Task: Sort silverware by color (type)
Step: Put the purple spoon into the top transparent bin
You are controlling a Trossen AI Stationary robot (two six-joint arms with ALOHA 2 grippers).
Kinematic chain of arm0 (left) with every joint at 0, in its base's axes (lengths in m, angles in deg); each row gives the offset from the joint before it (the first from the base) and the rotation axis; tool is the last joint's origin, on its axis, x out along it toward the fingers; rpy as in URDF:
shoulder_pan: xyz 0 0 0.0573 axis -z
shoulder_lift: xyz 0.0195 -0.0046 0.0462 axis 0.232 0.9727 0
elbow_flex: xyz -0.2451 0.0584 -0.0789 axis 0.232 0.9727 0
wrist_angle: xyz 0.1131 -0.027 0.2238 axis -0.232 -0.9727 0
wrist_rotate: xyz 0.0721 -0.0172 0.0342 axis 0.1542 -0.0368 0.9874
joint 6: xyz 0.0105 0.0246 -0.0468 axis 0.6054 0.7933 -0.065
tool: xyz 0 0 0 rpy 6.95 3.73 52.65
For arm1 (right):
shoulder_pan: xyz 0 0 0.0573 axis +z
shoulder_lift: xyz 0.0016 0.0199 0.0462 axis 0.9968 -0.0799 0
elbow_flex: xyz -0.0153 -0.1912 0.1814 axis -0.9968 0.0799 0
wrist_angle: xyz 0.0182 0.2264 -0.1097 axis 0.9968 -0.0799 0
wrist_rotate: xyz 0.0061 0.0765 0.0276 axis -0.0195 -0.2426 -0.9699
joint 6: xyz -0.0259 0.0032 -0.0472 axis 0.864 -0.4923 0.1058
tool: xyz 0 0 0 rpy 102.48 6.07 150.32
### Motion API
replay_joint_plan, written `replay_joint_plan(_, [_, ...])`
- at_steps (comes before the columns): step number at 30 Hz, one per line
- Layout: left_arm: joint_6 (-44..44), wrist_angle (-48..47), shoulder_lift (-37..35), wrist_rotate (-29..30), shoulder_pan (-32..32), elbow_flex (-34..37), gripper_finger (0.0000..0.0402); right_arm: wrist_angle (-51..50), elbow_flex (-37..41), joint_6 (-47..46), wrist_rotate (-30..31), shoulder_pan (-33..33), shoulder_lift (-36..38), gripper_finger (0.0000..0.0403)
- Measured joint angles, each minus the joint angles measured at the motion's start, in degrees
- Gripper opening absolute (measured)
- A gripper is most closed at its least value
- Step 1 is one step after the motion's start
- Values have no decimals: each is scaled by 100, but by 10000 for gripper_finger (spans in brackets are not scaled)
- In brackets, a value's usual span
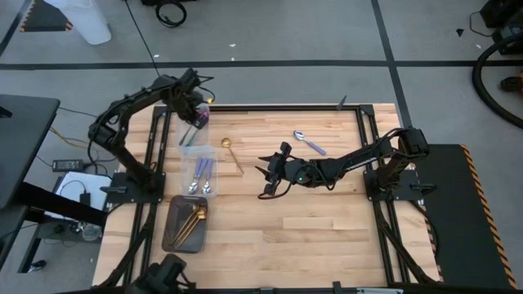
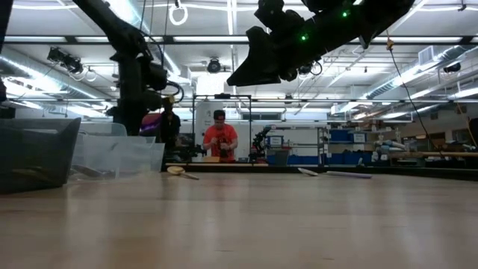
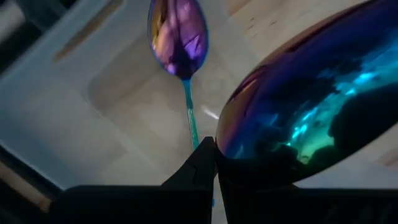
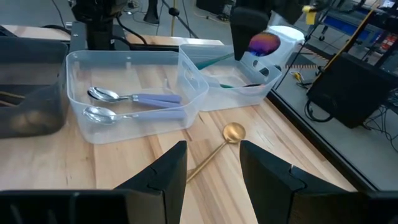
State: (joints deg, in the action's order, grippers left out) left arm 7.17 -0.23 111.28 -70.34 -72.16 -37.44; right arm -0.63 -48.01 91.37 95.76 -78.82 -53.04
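From above, the left gripper [image 1: 198, 114] is at ten o'clock on the table [image 1: 327, 237], over a clear bin [image 1: 196, 131], squeezed tight on a purple spoon [image 1: 201, 119]. The right gripper [image 1: 270, 173] hangs near the middle with its fingers apart and nothing in them. A gold spoon [image 1: 232, 153] lies loose just at its ten o'clock side, and a silver spoon [image 1: 309, 142] lies at one o'clock. Another clear bin [image 1: 202, 174] has silver spoons inside, and a dark tray [image 1: 185, 224] at seven o'clock holds gold ones. From table height, the gold spoon [image 2: 179, 171] lies flat and far off, and a person in red stands in the room behind. The left wrist view shows the held purple spoon [image 3: 311, 112] very close, and one more purple spoon [image 3: 179, 43] lying in the bin below. In the right wrist view, the gold spoon [image 4: 221, 146] lies just ahead of the open fingers [image 4: 161, 171]. These spoons look thin, light, hard and slippery, so I think the skinny handle near its middle is the best place to pinch.
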Motion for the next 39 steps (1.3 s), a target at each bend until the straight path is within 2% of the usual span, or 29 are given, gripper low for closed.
replay_joint_plan(3, [-105, -77, 244, -180, -160, -2, 17, -1, 0, 0, 0, 0, 0, 158])
replay_joint_plan(16, [-108, 112, 851, -98, -222, 0, 23, -7, 0, 4, -25, 2, 0, 158])
replay_joint_plan(22, [-205, 136, 851, 300, -220, 0, 52, -13, 0, 4, -28, 2, 0, 158])
replay_joint_plan(30, [-191, -116, 851, 340, -219, -15, 94, -15, 0, 4, -138, 2, 0, 158])
replay_joint_plan(35, [-34, -814, 849, 387, -220, -458, 110, -13, 0, 3, -140, 2, 0, 158])
replay_joint_plan(39, [-33, -808, 847, 405, -175, -746, 112, -13, 0, 2, -140, 2, 0, 158])
